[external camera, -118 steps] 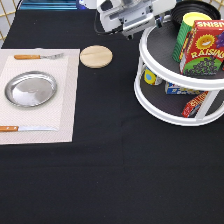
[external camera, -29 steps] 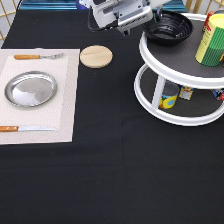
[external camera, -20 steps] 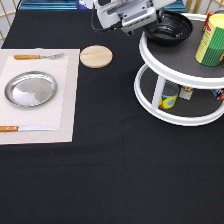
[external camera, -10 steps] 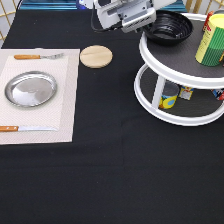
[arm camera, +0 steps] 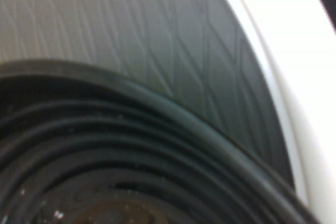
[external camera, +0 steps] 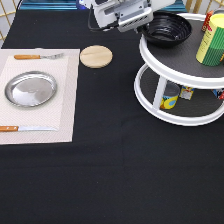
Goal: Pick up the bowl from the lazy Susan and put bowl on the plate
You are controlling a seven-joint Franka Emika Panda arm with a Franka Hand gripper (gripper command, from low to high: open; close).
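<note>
The black bowl [external camera: 167, 27] sits on the top tier of the lazy Susan [external camera: 165, 70], at its edge toward the exterior view's left. My gripper [external camera: 143, 28] is at the exterior view's top, right at the bowl's left rim. The wrist view shows the bowl's ridged inside [arm camera: 112, 160] from very close, with the grey tray surface [arm camera: 172, 45] and the white rim [arm camera: 300, 75] beside it. The silver plate [external camera: 31, 89] lies empty on a pale placemat [external camera: 67, 100] at the exterior view's left.
A tan wooden disc [external camera: 96, 56] lies between the placemat and the turntable. A fork [external camera: 37, 56] and a knife [external camera: 25, 128] flank the plate. A yellow-green can [external camera: 212, 40] stands on the top tier. A can and small boxes stand on the lower tier.
The turntable has turned since the earliest frame: a raisin box left the front and the bowl came round to the left. In the last second my gripper closed at the bowl's rim.
</note>
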